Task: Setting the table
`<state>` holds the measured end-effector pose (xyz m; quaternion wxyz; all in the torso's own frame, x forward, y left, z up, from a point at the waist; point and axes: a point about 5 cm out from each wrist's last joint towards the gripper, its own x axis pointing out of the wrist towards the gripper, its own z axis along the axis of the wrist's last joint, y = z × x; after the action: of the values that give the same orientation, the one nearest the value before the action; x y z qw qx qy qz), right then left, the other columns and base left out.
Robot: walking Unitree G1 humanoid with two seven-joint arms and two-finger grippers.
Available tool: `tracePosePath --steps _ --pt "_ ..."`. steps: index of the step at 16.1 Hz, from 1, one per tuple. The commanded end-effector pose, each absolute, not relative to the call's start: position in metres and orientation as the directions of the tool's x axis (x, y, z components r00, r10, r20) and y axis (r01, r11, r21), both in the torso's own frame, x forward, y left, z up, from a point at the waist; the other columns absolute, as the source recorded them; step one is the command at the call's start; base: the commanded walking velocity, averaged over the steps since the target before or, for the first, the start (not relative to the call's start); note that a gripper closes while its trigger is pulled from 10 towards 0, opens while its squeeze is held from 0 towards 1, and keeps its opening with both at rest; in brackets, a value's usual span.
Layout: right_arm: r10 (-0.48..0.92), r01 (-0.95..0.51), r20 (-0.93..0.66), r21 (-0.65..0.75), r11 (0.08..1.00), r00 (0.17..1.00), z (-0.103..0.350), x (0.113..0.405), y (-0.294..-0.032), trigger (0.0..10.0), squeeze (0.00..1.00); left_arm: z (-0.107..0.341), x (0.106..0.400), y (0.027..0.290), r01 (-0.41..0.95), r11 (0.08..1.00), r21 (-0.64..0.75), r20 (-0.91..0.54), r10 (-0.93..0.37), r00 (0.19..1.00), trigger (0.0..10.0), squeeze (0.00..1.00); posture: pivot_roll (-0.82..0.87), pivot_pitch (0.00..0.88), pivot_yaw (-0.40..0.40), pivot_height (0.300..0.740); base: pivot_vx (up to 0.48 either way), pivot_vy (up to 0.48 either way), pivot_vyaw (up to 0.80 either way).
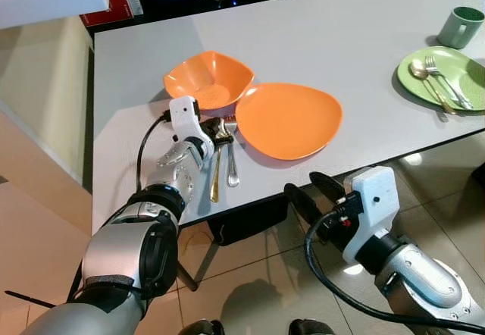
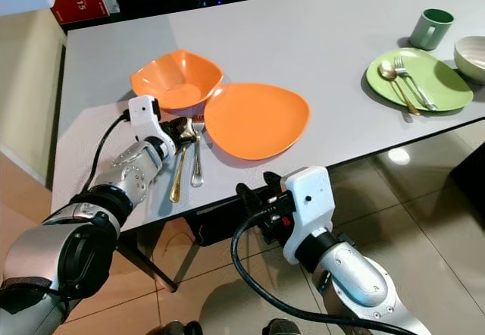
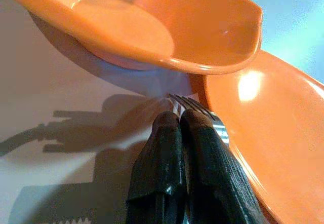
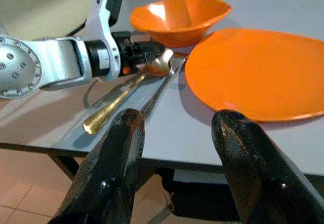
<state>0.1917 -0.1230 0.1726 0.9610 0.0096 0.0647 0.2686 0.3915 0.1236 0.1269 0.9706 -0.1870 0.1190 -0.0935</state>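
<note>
— Cutlery first: where does it lie?

— Spoon [image 4: 132, 84] and fork [image 1: 232, 153] lie side by side on the table [image 1: 341, 47], near its front edge, just left of the orange plate [image 1: 289, 119]. The spoon is gold, the fork silver, and their heads point toward the orange bowl [image 1: 208, 79].

— And the left gripper [image 1: 220, 132]?

— It reaches over the table with its tip at the spoon's bowl and the fork's tines. In the left wrist view its fingers [image 3: 162, 153] are pressed together, with the tines showing just past them. Whether anything is pinched between them, I cannot tell.

— How do bowl and plate stand?

— The bowl sits behind the cutlery. Its near rim reaches the plate's far left edge, touching or overlapping it.

— The right gripper [image 2: 254, 198]?

— It hangs in front of the table's edge, below the plate, off the tabletop. Its fingers [image 4: 114, 168] are spread apart and hold nothing.

— Anything farther out?

— At the far right a green plate [image 1: 443, 70] carries another gold spoon and silver fork. A green mug [image 1: 461, 26] stands behind it, and in the right eye view a pale bowl [image 2: 471, 56] sits beside it at the frame's edge. Tiled floor [image 1: 258, 274] shows under the table.
</note>
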Motion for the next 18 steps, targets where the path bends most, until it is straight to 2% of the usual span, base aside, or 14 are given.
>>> tracePosePath --steps 1,10,11,18 --pt "0.527 -0.525 -0.115 0.047 0.85 0.842 0.176 0.187 -0.121 10.0 0.0 0.132 0.394 0.129 0.12 0.925 -0.361 -0.186 -0.197 0.962 10.0 0.0 -0.27 0.132 0.083 0.74 0.0 0.0 0.0" --pt "0.533 -0.531 -0.124 0.051 0.846 0.837 0.177 0.184 -0.12 10.0 0.0 0.127 0.392 0.137 0.087 0.923 -0.376 -0.194 -0.17 0.966 10.0 0.0 -0.28 0.139 0.078 0.74 0.0 0.0 0.0" --pt "0.532 -0.53 -0.125 0.052 0.846 0.837 0.178 0.184 -0.12 10.0 0.0 0.126 0.392 0.136 0.089 0.925 -0.37 -0.201 -0.173 0.964 10.0 1.0 -0.28 0.141 0.078 0.74 0.0 0.0 0.0" --pt "0.53 -0.528 -0.121 0.052 0.848 0.839 0.178 0.189 -0.119 10.0 0.0 0.133 0.395 0.141 0.063 0.931 -0.36 -0.186 -0.138 0.973 10.0 1.0 -0.27 0.125 0.084 0.74 0.0 0.0 0.0"
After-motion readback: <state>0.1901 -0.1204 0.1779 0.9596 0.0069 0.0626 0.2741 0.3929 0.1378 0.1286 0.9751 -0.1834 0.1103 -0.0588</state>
